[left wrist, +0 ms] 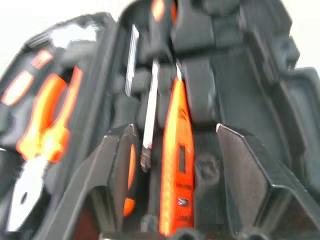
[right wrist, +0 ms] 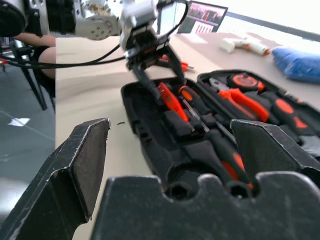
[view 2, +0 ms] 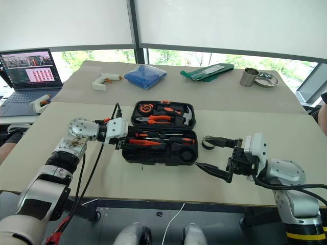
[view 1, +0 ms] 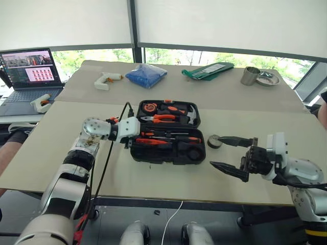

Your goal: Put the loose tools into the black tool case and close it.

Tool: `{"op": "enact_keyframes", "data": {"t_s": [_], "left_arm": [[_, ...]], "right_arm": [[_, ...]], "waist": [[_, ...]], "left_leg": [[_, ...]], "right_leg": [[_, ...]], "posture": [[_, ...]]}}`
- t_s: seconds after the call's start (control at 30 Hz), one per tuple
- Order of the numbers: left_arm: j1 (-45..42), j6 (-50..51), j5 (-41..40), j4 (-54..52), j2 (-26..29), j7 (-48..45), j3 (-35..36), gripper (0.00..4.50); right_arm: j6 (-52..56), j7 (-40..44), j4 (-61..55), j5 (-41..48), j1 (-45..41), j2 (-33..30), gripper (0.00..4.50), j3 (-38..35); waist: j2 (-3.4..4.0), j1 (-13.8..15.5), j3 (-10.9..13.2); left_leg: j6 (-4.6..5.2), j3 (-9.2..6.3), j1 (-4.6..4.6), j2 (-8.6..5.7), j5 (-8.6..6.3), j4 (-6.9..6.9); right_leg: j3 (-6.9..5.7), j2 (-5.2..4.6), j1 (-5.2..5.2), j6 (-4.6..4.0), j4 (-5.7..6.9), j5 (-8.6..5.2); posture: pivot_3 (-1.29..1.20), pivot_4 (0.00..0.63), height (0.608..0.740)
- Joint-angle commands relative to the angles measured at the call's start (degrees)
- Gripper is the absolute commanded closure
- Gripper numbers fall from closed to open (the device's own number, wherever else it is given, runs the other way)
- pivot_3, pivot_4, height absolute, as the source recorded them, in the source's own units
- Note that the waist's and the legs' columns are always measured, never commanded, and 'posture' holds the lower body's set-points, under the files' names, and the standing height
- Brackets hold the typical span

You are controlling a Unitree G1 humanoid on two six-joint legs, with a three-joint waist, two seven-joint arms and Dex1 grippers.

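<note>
The right gripper [view 1: 231, 153] is being held wide open and empty over the worktop [view 1: 46, 148], near the small tape roll [view 1: 214, 141]. The case [view 1: 168, 153] is lying open mid-worktop, with screwdrivers [view 1: 171, 137] seated inside. At its left end, the left gripper [right wrist: 152, 67] is being kept partly open, gripping nothing, above the tester screwdriver.

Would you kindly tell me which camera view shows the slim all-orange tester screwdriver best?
The left wrist view: the tester screwdriver lies close up in its slot, between the left tool's spread fingers. The right wrist view shows it smaller, under that tool. In the eye views it is a thin orange strip in the black tool case.
</note>
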Motion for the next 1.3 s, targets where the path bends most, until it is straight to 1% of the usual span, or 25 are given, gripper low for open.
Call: {"op": "enact_keyframes", "data": {"t_s": [0.03,0.1,0.13,0.17,0.23,0.27,0.37,0.67,0.77,0.97,1.1,1.17,1.2,1.3], "left_arm": [[1.75,1.57,-1.63,-1.20,0.21,-0.24,1.66,2.07],[1.84,3.32,-2.14,-0.21,-1.63,1.82,2.39,2.51],[1.79,3.40,-2.16,0.36,-2.59,2.61,2.53,2.97],[1.76,3.06,-1.88,0.93,-3.28,2.92,2.43,3.27],[2.11,2.20,-1.23,1.57,-4.27,2.29,1.82,4.14],[2.26,2.01,-0.93,1.88,-4.64,1.81,1.48,4.42],[2.58,0.34,0.55,3.33,-5.23,1.71,0.60,4.47],[0.85,-0.04,4.59,8.36,-6.83,8.28,0.05,4.47],[0.55,1.26,4.82,9.28,-7.17,8.53,-0.01,4.47],[2.22,2.71,6.97,8.54,-6.53,6.18,-2.34,4.47],[1.01,8.33,9.96,9.84,-6.86,10.75,-3.73,4.47],[0.23,11.26,10.60,10.39,-7.32,12.55,-3.88,4.47],[-0.02,12.73,10.94,10.40,-7.38,12.72,-4.15,4.47],[0.71,13.70,10.36,8.48,-7.16,10.72,-4.52,4.47]], "right_arm": [[0.72,0.78,-1.69,1.61,0.03,-1.03,0.00,-1.49],[0.78,0.73,-1.41,1.50,-0.34,-0.92,0.00,-1.11],[0.83,0.60,-1.42,1.41,-0.55,-0.79,0.00,-0.83],[0.89,0.50,-1.43,1.33,-0.75,-0.69,0.00,-0.60],[1.00,0.38,-1.41,1.28,-1.10,-0.55,0.00,-0.37],[0.99,0.41,-1.30,1.25,-1.23,-0.55,0.00,-0.36],[0.92,0.35,-1.19,1.14,-1.30,-0.55,0.00,-0.40],[0.90,-0.58,-1.70,0.93,-1.01,-0.26,0.00,-0.36],[0.99,-0.78,-1.87,1.04,-0.98,-0.24,0.00,-0.37],[1.14,-0.69,-1.60,1.14,-1.17,-0.45,0.00,-0.49],[1.17,-0.55,-1.30,1.02,-1.53,-0.40,0.00,-0.17],[1.16,-0.52,-1.10,0.93,-1.87,-0.27,0.00,0.12],[1.15,-0.47,-0.96,0.89,-2.20,-0.18,0.00,0.35],[1.07,-0.31,-0.62,0.85,-2.91,-0.01,0.00,0.85]], "waist": [[0.00,-0.02,0.00],[0.00,0.00,0.00],[0.00,0.06,0.00],[-0.01,0.19,0.01],[-0.02,0.25,0.01],[-0.03,0.17,0.01],[-0.03,0.09,0.01],[-0.02,0.05,0.01],[-0.02,0.23,0.01],[0.00,0.18,0.00],[0.05,0.12,-0.03],[0.07,0.16,-0.04],[0.07,0.11,-0.04],[0.08,0.05,-0.05]], "left_leg": [[0.01,0.01,0.00,0.00,-0.01,0.01],[0.02,0.01,0.05,-0.02,-0.01,0.02],[0.01,-0.01,0.05,-0.02,-0.01,0.03],[0.01,-0.02,0.04,-0.02,-0.01,0.07],[0.01,-0.09,0.01,-0.03,0.00,0.15],[0.02,-0.09,0.00,-0.03,0.00,0.17],[0.03,-0.09,0.00,-0.04,-0.01,0.15],[0.03,-0.10,0.00,-0.04,-0.01,0.15],[0.03,-0.12,0.04,-0.04,-0.01,0.17],[0.03,-0.16,0.11,-0.02,-0.01,0.20],[0.02,-0.16,0.34,-0.03,-0.01,0.16],[0.02,-0.17,0.63,-0.01,-0.02,0.14],[0.01,-0.20,0.75,0.01,-0.02,0.14],[-0.05,-0.25,0.78,0.06,-0.04,0.14]], "right_leg": [[0.00,0.00,0.01,0.01,-0.01,0.00],[0.00,-0.01,0.05,0.04,-0.01,0.01],[0.00,-0.01,0.05,0.05,-0.01,0.02],[0.00,-0.01,0.06,0.08,0.00,0.04],[-0.01,-0.01,0.09,0.14,0.00,0.03],[-0.01,-0.01,0.09,0.15,-0.01,0.04],[0.00,-0.01,0.09,0.11,-0.02,0.06],[0.00,0.00,0.09,0.10,-0.01,0.07],[0.00,0.00,0.13,0.11,0.01,0.08],[-0.01,-0.02,0.22,0.13,0.01,0.09],[0.00,-0.02,0.44,0.17,-0.01,0.07],[0.00,-0.03,0.72,0.40,-0.03,-0.08],[-0.01,-0.03,0.84,0.48,-0.04,-0.15],[-0.01,-0.05,0.87,0.24,-0.06,-0.23]], "posture": [[0.00,0.150,0.739],[0.00,0.150,0.739],[0.00,0.150,0.739],[0.00,0.150,0.739],[0.00,0.150,0.739],[0.00,0.150,0.739],[0.00,0.150,0.739],[0.00,0.150,0.739],[0.00,0.150,0.739],[0.00,0.150,0.739],[0.00,0.150,0.739],[0.00,0.150,0.739],[0.00,0.150,0.739],[0.00,0.150,0.739]]}}
